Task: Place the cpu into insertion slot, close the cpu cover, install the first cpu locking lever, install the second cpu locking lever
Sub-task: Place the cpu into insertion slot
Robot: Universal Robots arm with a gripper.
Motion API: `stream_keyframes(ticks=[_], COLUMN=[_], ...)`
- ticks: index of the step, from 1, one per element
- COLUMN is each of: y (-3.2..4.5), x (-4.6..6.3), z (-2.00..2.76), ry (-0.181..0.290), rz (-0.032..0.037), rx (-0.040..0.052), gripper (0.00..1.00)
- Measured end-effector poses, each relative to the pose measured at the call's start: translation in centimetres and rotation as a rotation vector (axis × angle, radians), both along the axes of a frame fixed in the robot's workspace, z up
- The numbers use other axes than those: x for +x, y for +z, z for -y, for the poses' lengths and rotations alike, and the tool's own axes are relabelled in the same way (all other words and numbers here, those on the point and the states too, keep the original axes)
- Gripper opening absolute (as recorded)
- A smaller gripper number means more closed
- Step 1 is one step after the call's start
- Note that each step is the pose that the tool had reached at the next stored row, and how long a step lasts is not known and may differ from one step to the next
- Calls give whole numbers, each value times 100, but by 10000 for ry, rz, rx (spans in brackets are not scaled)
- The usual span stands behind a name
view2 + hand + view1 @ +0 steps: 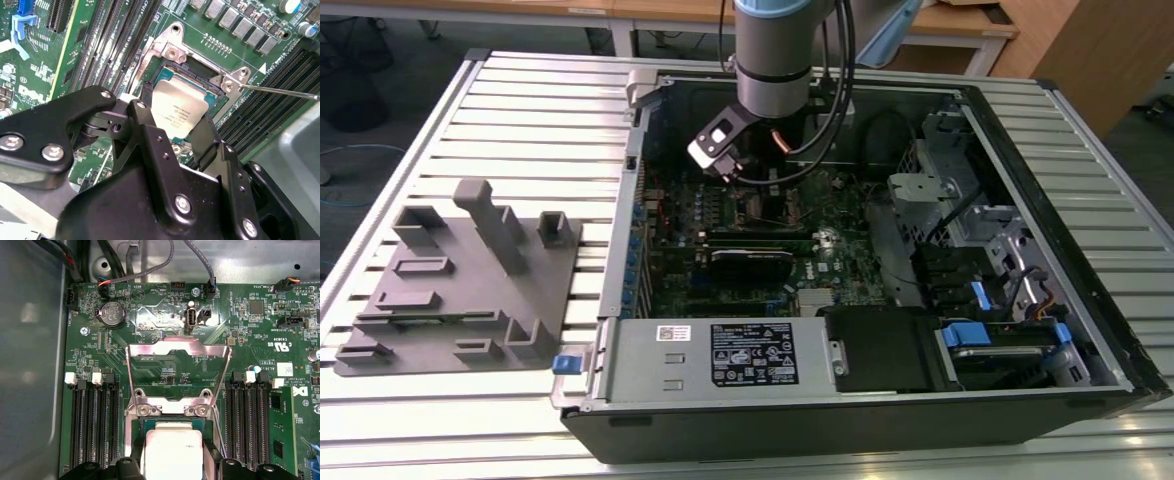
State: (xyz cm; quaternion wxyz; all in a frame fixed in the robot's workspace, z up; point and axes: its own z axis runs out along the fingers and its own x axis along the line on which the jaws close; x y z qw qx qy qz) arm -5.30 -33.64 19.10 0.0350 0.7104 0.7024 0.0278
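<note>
Right, the gripper (pixel 175 122) is low inside the open computer case (pixel 854 432), in the upper middle of the exterior view. Its black fingers (pixel 143 117) are clamped on two opposite edges of the cpu (pixel 182 105), which is right at the insertion slot (pixel 199 71). Seated or just above it, I can't tell. The cpu cover (pixel 175 346) stands flipped open beyond the slot. A thin locking lever (pixel 280 91) sticks out sideways, unlatched.
</note>
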Motion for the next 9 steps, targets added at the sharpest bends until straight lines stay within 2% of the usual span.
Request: stream_keyframes(ticks=[9], y=[4], x=[1], z=[-3], ry=[-1], rz=[9], rx=[17], gripper=[54])
